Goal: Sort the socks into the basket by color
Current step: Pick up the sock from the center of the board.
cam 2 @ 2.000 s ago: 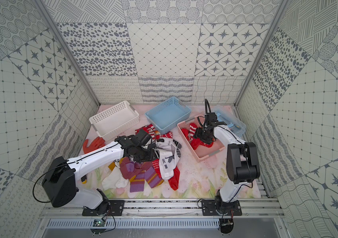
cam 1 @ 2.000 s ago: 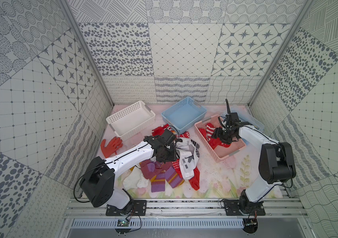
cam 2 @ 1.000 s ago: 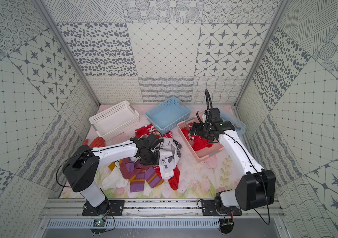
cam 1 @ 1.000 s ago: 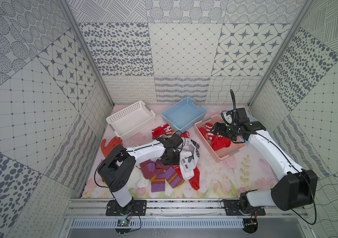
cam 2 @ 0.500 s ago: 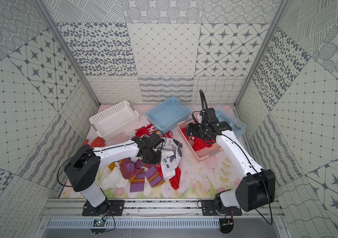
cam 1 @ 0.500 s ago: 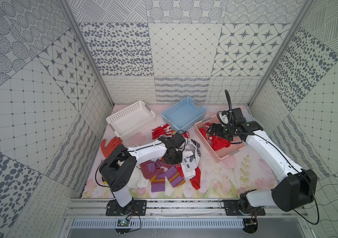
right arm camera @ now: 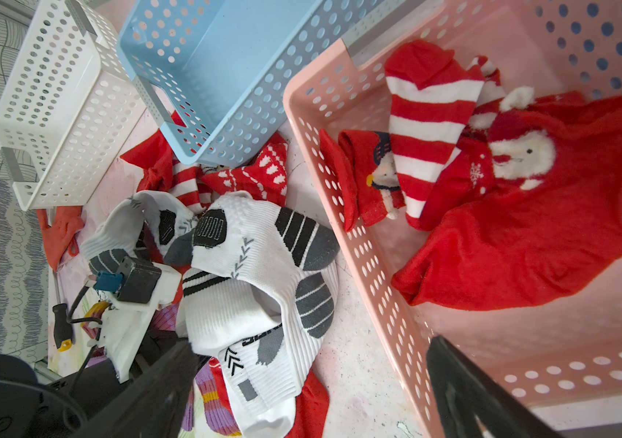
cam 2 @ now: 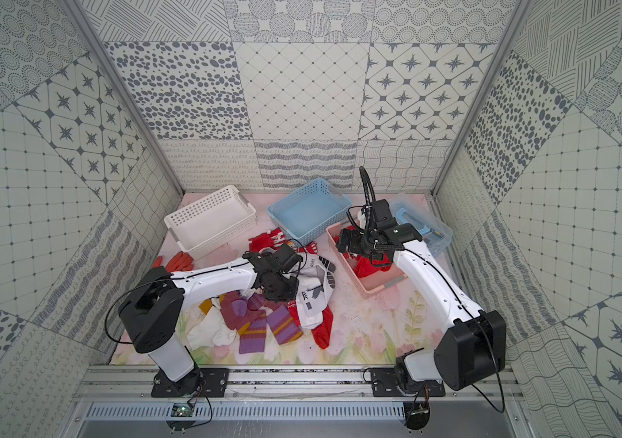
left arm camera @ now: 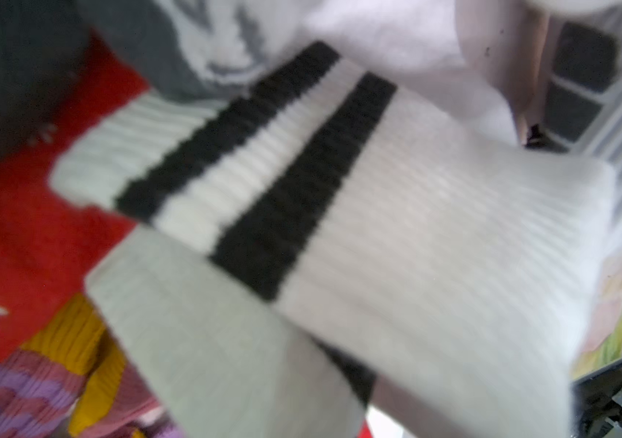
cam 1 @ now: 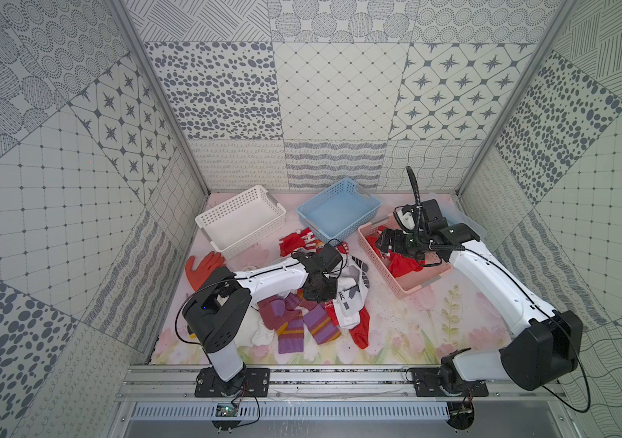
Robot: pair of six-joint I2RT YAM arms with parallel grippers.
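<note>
Looked like a robot lab test cell. Printed grey-and-white pattern panels (cam 1: 332, 94) boxed in a floral tabletop (cam 1: 434, 330) on three sides, aluminium posts (cam 1: 159, 94) stood at the corners, two white robot arms (cam 1: 491, 280) were bolted to a metal rail (cam 1: 339, 381) in front — a small bare circuit board (cam 1: 226, 409) sat just below it.

Dark lettering on white sock (right arm camera: 263, 339): partly folded, unreadable.

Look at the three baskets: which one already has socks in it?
The pink basket: red socks lie inside it. The white basket and the blue basket hold nothing.
</note>
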